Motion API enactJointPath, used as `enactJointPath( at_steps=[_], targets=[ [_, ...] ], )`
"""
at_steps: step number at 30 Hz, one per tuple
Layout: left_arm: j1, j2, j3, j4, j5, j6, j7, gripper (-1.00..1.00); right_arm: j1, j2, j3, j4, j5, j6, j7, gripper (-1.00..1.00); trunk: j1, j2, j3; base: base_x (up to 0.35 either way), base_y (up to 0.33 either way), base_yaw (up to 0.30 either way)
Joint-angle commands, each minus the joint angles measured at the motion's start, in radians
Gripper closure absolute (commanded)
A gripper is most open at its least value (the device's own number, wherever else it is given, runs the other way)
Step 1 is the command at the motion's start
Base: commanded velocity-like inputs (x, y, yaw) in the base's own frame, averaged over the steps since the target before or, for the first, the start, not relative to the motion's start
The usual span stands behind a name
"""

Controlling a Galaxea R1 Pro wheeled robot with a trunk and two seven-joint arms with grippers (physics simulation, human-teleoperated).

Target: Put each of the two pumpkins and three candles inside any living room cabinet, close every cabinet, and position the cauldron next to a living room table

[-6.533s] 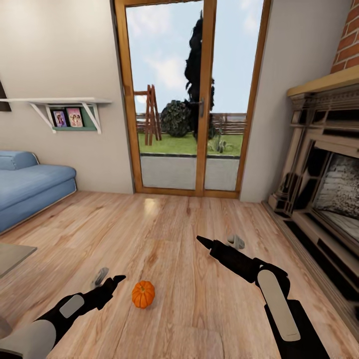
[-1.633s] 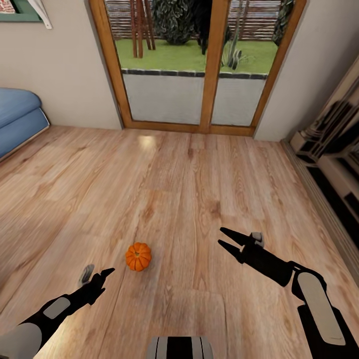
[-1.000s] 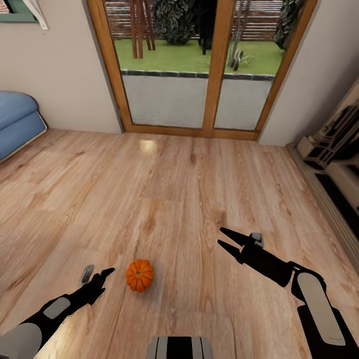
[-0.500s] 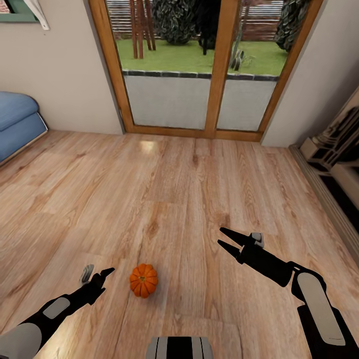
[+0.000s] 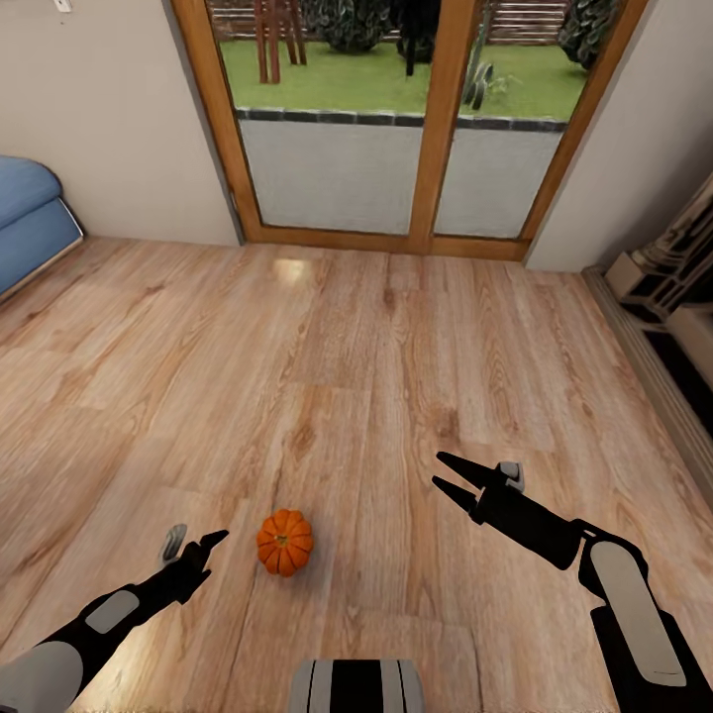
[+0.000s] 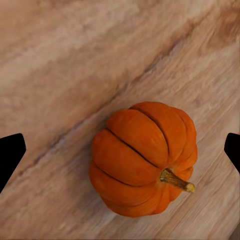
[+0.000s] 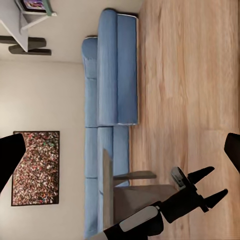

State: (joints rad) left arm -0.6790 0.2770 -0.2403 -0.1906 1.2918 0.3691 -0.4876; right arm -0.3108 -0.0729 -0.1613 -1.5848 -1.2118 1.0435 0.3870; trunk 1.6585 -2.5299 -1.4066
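Observation:
One small orange pumpkin (image 5: 284, 542) with ribbed sides sits on the wood floor, just to the right of my left gripper (image 5: 213, 548). In the left wrist view the pumpkin (image 6: 144, 159) sits upright with its stem on top. It sits between the two widely spread black fingertips (image 6: 10, 155), which do not touch it. The left gripper (image 7: 212, 185) also appears in the right wrist view, with its jaws apart. My right gripper (image 5: 439, 470) hangs open over bare floor, well to the right of the pumpkin, holding nothing.
A wood-framed glass door (image 5: 421, 149) stands straight ahead. A blue sofa (image 5: 25, 213) sits at the far left and a fireplace surround (image 5: 673, 287) at the right. The right wrist view shows the sofa (image 7: 112, 75) with a grey table (image 7: 107, 185) beside it. Open floor lies between.
The camera has tilted down and the whole view has shifted with it. The right gripper, closed to a point in the oldest frame, now has its fingers spread. Both arms hold their pose.

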Motion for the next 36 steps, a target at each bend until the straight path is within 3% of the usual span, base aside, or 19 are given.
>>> enactJointPath(
  at_steps=[1, 36],
  targets=[
    [-0.001, 0.001, -0.007, 0.001, 0.011, 0.005, -0.014, -1.00, -0.001, 0.000, -0.001, 0.000, 0.009, 0.004, 0.011, -1.00, 0.000, -0.001, -0.005, 0.000, 0.000, 0.000],
    [-0.001, 0.000, -0.011, 0.000, -0.003, 0.057, -0.162, -1.00, -0.001, 0.001, -0.002, 0.000, 0.009, 0.004, 0.012, -1.00, 0.016, -0.009, -0.140, 0.000, 0.000, 0.000]
  ],
)
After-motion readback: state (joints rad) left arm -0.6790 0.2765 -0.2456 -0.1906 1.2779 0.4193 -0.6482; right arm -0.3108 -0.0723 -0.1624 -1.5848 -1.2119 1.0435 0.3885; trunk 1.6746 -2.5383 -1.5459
